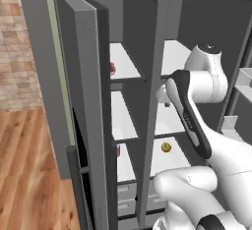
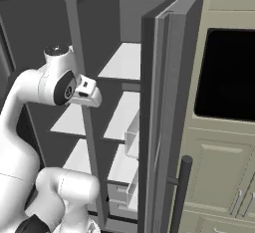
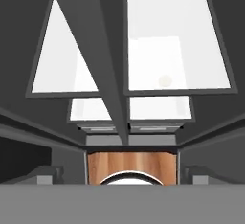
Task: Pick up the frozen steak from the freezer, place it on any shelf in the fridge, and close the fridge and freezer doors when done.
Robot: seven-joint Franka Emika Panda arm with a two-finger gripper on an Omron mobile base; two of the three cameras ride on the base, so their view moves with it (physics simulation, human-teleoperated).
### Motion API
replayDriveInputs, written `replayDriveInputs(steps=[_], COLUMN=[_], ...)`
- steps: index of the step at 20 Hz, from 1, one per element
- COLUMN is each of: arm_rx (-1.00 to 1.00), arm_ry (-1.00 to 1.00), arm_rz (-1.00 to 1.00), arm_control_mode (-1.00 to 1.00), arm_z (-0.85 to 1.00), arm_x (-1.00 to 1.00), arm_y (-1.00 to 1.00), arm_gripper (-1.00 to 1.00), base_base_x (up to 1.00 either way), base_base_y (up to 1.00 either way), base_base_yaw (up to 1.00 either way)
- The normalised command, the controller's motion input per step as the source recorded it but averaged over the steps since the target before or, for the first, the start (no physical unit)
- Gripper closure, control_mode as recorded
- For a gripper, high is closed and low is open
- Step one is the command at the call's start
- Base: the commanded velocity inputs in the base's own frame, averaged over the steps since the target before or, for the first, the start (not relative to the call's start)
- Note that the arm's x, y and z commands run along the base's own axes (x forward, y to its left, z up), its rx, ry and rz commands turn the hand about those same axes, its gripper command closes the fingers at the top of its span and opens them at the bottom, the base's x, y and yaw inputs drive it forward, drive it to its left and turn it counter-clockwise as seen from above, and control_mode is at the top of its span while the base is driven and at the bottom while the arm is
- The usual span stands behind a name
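**Steak not in hand; arm up against the divider**

Both compartments are open. The freezer (image 1: 129, 37) is the narrow bay, the fridge (image 1: 206, 22) the wide one. The freezer door (image 1: 83, 101) swings out on one side and the fridge door (image 2: 164, 127) on the other.

The arm (image 1: 197, 121) reaches high in front of the divider (image 1: 152, 101). The hand (image 3: 124, 175) is spread with nothing between its tips, and it looks down along the divider.

I take the small red piece at the near edge of the top freezer shelf (image 1: 123, 62) for the steak (image 1: 112, 68). The freezer door half hides it, and it is well apart from the hand.

Risks, in my judgement:
- The forearm could clip the divider when it swings across to the freezer.
- The freezer door leaves a narrow way in.
- A flat slab lying on a smooth board could slide away from the fingers.
- The can (image 1: 117, 149) lower down could be mistaken for the steak.

The shelf (image 1: 174, 54) is white, bare and level, so it should take the steak. A yellow item (image 1: 166, 147) lies on a lower board.

Room: wood floor (image 1: 29, 175), brick wall (image 1: 15, 42), cream cabinets (image 2: 224, 177).
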Motion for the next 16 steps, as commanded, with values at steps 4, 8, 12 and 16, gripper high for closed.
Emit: replayDriveInputs(steps=[4,8,12,16], arm_rx=[0.01,0.0,0.0,0.0], arm_ry=[-0.1,0.0,0.0,0.0], arm_rz=[-0.04,0.0,0.0,0.0], arm_control_mode=[-1.0,1.0,1.0,1.0], arm_z=[-0.26,0.0,0.0,0.0], arm_x=[-0.17,-0.03,0.0,0.0], arm_y=[0.0,0.03,0.0,0.0], arm_gripper=[-1.0,-1.0,-1.0,-1.0], base_base_x=[0.0,0.0,0.05,0.16], base_base_y=[0.0,0.19,0.55,0.36], base_base_yaw=[0.0,0.0,0.0,0.0])
